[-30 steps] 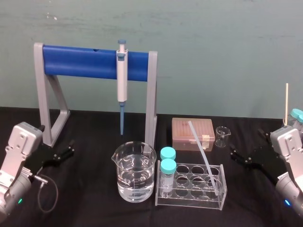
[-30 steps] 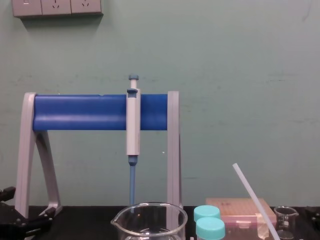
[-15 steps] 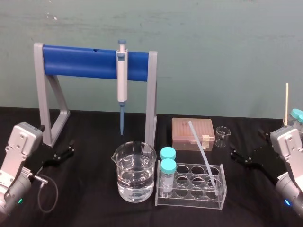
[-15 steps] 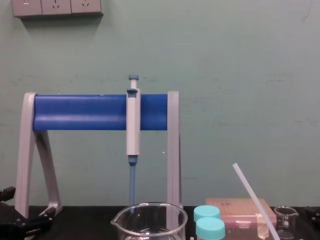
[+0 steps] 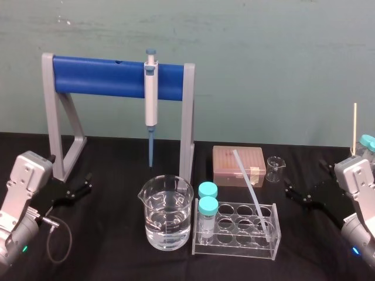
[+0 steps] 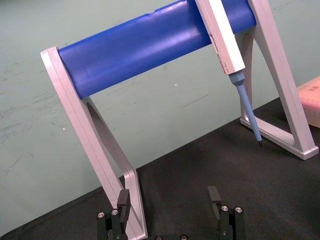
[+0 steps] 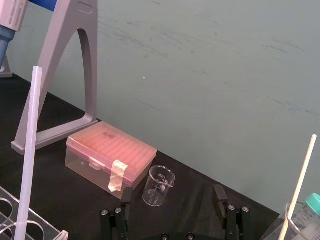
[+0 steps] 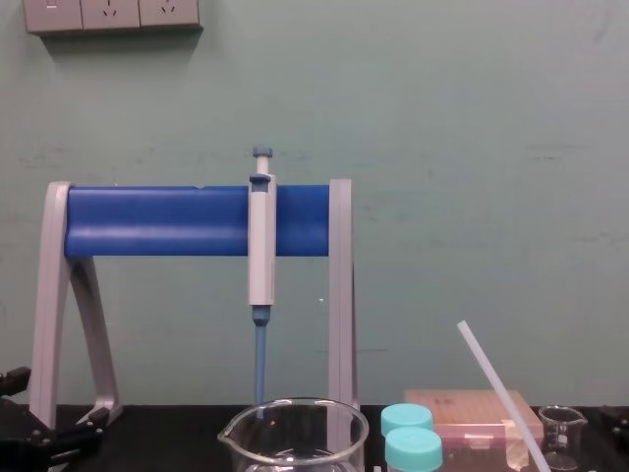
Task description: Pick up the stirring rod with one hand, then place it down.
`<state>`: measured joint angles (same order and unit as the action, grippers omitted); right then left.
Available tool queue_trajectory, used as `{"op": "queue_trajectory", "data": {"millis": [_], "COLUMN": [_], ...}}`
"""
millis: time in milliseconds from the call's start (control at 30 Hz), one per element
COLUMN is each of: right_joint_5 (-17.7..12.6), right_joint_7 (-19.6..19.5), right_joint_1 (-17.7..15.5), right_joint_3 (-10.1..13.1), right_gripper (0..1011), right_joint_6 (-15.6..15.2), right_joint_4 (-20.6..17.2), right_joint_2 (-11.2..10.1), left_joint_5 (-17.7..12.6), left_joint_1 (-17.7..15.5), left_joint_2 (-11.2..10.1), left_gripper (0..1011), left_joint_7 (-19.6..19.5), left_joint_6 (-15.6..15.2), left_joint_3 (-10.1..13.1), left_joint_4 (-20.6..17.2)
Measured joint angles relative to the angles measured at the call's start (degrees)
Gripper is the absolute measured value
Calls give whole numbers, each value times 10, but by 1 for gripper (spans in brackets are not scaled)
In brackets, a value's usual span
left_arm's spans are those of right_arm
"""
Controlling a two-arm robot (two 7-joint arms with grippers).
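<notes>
Right pincer (image 7: 172,192), jaws apart, well clear of stirring rod (image 5: 249,184) in rack (image 5: 234,247)

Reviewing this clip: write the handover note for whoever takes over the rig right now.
Right gripper: open, empty, low over the table to the right of the rack, apart from the rod.
Left gripper: open, empty, parked at the left by the stand.
Rod: leaning in the rack's right end, untouched.
Done: nothing.
Left: grasp the rod, lift it, set it down.

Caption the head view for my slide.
Stirring rod leans in the tube rack; left gripper and right gripper open at either side.
</notes>
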<state>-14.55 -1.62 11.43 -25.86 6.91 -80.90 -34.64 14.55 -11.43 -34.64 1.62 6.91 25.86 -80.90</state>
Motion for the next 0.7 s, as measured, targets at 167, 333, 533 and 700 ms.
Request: {"op": "queue_trajectory", "data": {"millis": [167,333,533,700], "right_joint_5": [0,0,0,0], "right_joint_7": [0,0,0,0], "right_joint_1": [0,0,0,0], "right_joint_3": [0,0,0,0], "right_gripper": [1003,1003,1003,1003], "right_joint_6": [0,0,0,0], "right_joint_4": [0,0,0,0], "right_joint_2": [0,0,0,0], "left_joint_5": [0,0,0,0], "left_joint_1": [0,0,0,0], "left_joint_2": [0,0,0,0], "left_gripper": [1000,1000,1000,1000], "left_joint_7": [0,0,0,0], "left_joint_6": [0,0,0,0], "left_joint_3": [0,0,0,0], "left_joint_4": [0,0,0,0]}}
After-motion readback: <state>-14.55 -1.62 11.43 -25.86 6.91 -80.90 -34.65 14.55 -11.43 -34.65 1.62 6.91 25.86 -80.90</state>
